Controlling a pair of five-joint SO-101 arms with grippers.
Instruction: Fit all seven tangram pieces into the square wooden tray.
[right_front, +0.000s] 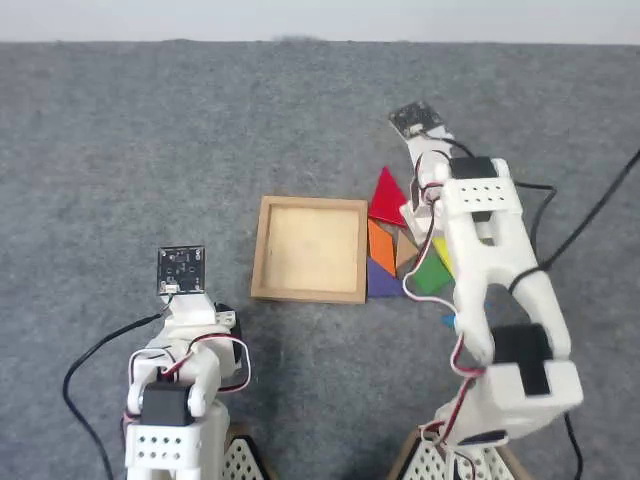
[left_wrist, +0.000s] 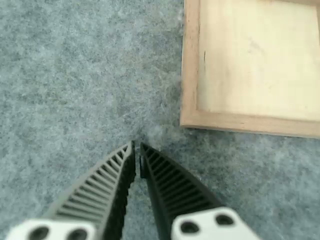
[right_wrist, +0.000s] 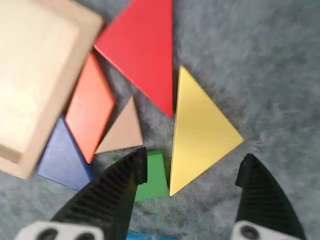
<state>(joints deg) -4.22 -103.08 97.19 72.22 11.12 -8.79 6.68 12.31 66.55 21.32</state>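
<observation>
The square wooden tray (right_front: 265, 250) (left_wrist: 189, 75) (right_wrist: 15, 150) lies mid-table with nothing in it. Just to its right the tangram pieces cluster: a red triangle (right_front: 386, 192) (right_wrist: 142, 50), an orange parallelogram (right_front: 380, 245) (right_wrist: 90, 112), a tan triangle (right_front: 404, 250) (right_wrist: 122, 132), a blue-purple piece (right_front: 380, 280) (right_wrist: 62, 160), a green piece (right_front: 432, 276) (right_wrist: 152, 177) and a yellow triangle (right_wrist: 197, 125). My right gripper (right_wrist: 192, 165) hovers open over the yellow triangle's lower part. My left gripper (left_wrist: 137, 148) is shut on nothing, over bare carpet near the tray's corner.
Grey carpet covers the table. The right arm's white body (right_front: 480, 260) hides part of the pieces in the high view. A blue edge (right_wrist: 150, 236) peeks below the green piece. Carpet left of and beyond the tray is bare.
</observation>
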